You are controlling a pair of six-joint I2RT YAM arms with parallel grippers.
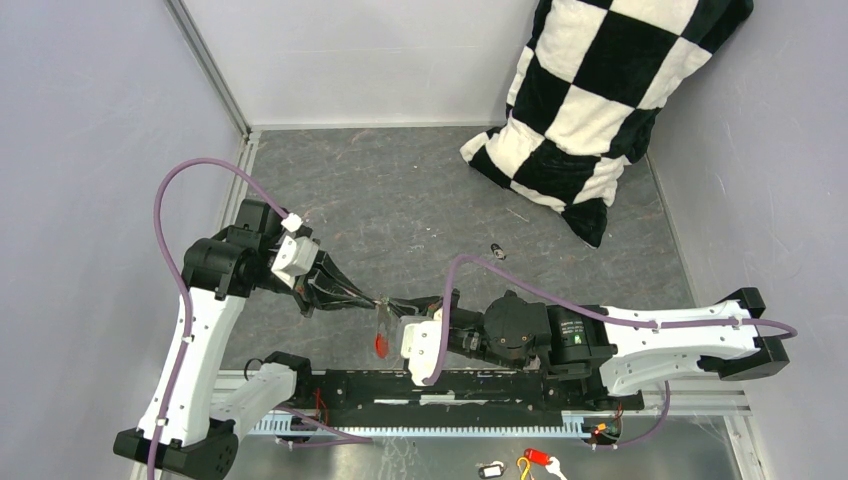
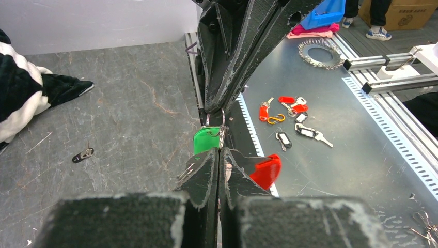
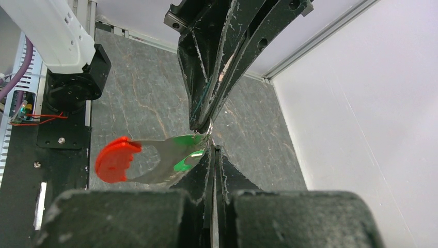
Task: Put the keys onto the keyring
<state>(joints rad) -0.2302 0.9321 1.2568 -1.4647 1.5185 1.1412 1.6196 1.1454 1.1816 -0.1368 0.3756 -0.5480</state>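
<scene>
Looking from the tips outward, I see my left claw [image 2: 219,151] and right claw [image 3: 213,150] meet nose to nose, both clenched on the keyring [image 2: 216,121]. The green key [image 2: 205,140] and red key [image 3: 116,160] hang at it above the desk [image 1: 400,200]. The dark key [image 1: 497,250] lies well apart, near the checkered pillow [image 1: 590,100].

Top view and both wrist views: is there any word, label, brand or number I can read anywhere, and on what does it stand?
No text can be read in any view.
Sticker on the right arm: green and white print, too small to read.
Spare key tags on the metal bench: white inserts, nothing can be made out.
</scene>
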